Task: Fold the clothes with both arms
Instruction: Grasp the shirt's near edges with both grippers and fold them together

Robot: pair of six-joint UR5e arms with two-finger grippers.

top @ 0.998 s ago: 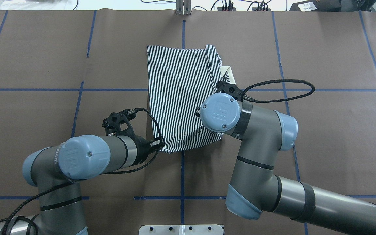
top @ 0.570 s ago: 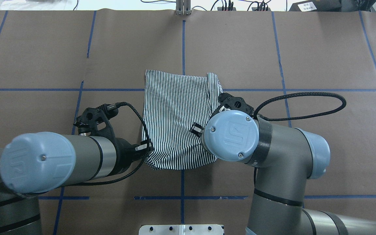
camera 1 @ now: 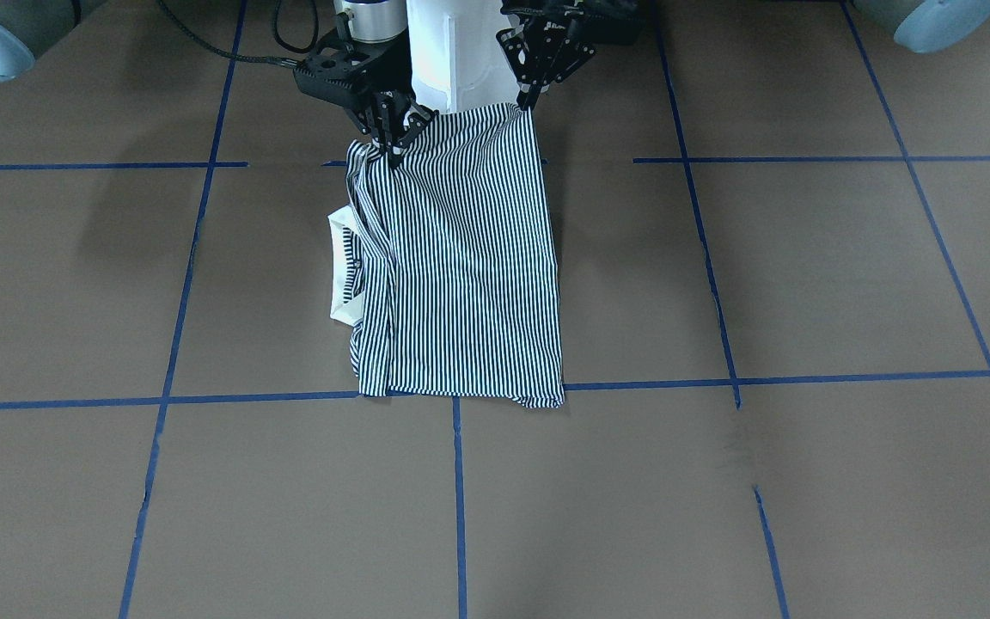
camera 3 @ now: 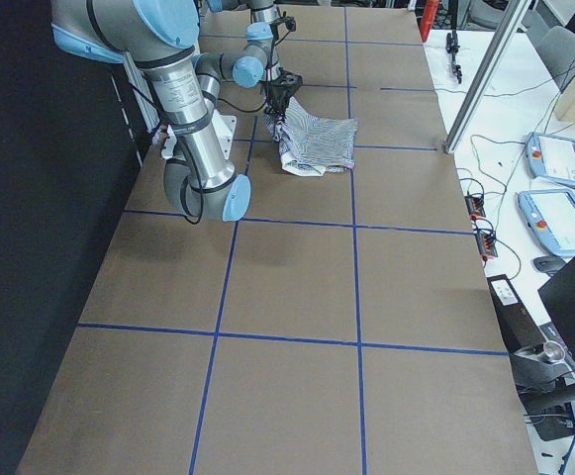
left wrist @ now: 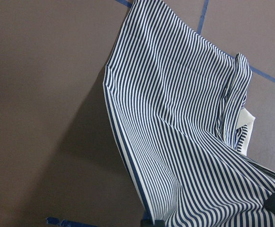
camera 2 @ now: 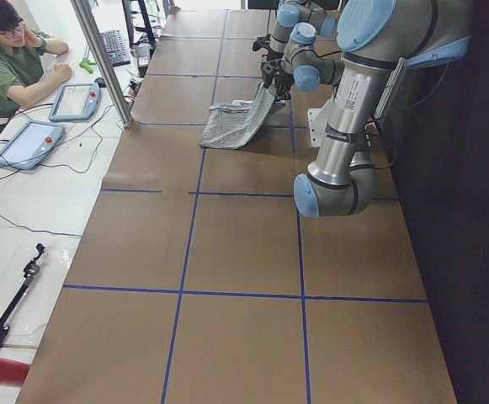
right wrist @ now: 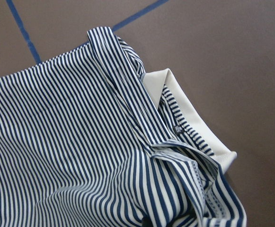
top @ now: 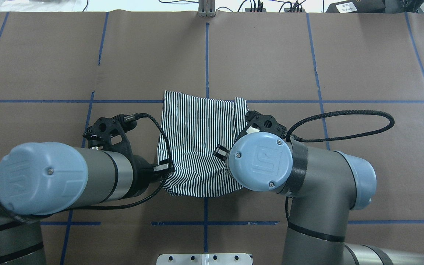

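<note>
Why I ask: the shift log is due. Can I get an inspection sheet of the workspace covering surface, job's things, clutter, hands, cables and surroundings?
Surface: brown table with a blue tape grid.
Job's things: striped shirt, near edge lifted, far edge on the table; cream collar shows on the robot's right side.
Clutter: nothing seen.
Hands: left hand and right hand both shut on the shirt's near corners.
Cables: right cable loops wide off the wrist; left cable crosses the shirt's edge.
Surroundings: person seated at a side desk with tablets.
</note>
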